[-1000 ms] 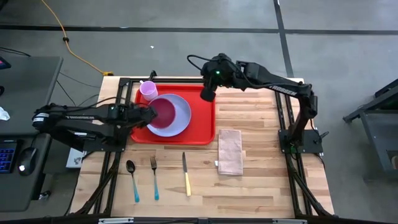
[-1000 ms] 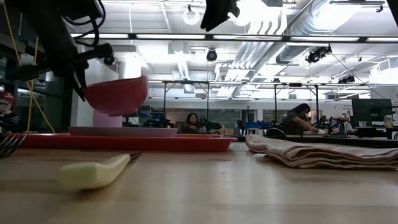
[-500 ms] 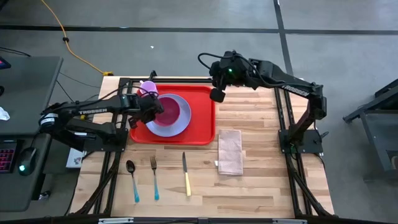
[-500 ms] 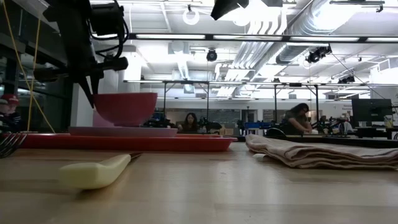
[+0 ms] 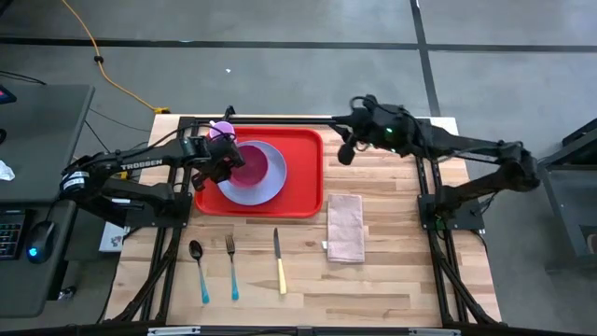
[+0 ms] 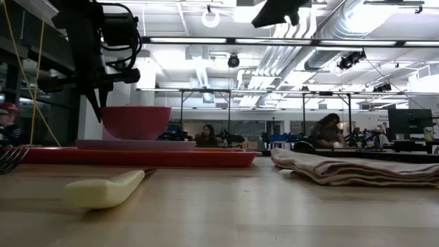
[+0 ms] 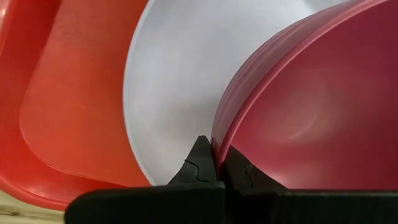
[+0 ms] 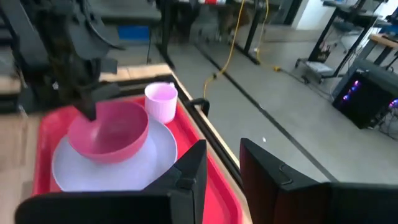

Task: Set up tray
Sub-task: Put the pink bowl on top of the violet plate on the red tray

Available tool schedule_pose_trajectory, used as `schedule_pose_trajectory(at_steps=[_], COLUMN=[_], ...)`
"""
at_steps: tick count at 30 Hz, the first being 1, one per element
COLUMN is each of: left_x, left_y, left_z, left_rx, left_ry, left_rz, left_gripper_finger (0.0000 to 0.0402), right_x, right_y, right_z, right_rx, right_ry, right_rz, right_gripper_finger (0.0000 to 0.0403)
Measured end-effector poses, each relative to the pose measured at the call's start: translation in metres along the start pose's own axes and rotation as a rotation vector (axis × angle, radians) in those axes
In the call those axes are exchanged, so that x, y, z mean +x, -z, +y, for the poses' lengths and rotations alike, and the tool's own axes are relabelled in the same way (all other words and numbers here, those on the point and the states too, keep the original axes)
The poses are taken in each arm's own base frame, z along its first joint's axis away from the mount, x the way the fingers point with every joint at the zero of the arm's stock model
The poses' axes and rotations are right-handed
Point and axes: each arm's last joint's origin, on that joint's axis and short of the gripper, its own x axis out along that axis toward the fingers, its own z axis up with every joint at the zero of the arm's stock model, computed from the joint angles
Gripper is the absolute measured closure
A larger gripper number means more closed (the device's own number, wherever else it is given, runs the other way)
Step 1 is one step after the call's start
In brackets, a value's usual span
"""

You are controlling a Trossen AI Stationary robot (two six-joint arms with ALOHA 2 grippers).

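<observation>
Across the table's far half, tray (image 5: 303, 177) lies lengthwise left-right

Glossy red plastic tray (image 5: 303, 177), smooth pink plastic bowl (image 7: 311, 118), matt cloth napkin (image 5: 345, 227), wood-plank table (image 5: 373, 280).

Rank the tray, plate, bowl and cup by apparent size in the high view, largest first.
1. Red tray
2. Lavender plate
3. Pink bowl, held at its rim by the left gripper
4. Pink cup, partly hidden by the arm
</observation>
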Motion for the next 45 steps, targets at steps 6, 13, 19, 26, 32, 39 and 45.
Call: schedule_pose_trajectory(at_steps=[6, 13, 19, 26, 32, 39, 45], left_x=[0.008, 0.024, 0.026, 0.026, 0.026, 0.025, 0.018], left_y=[0.001, 0.003, 0.002, 0.001, 0.001, 0.001, 0.000], left_z=[-0.002, -0.009, -0.011, -0.011, -0.010, -0.010, -0.009], left_rx=[-0.005, -0.005, -0.010, -0.011, -0.014, -0.014, -0.014], left_ry=[-0.038, -0.085, -0.073, -0.074, -0.077, -0.069, -0.037], left_rz=[0.007, 0.049, 0.047, 0.042, 0.033, 0.025, 0.010], left_gripper_finger=[0.0390, 0.0390, 0.0390, 0.0390, 0.0362, 0.0350, 0.0348], right_x=[-0.016, -0.021, -0.021, -0.021, -0.021, -0.021, -0.021], right_y=[0.031, 0.057, 0.064, 0.063, 0.063, 0.063, 0.066], right_z=[-0.002, -0.002, -0.001, -0.001, -0.001, -0.001, -0.001], right_rx=[0.034, 0.053, 0.073, 0.074, 0.079, 0.081, 0.093], right_ry=[0.002, 0.001, -0.004, -0.024, -0.024, -0.024, -0.022], right_rz=[-0.063, -0.049, -0.026, -0.028, -0.028, -0.027, -0.003], right_gripper_finger=[0.0332, 0.0332, 0.0332, 0.0332, 0.0332, 0.0332, 0.0333])
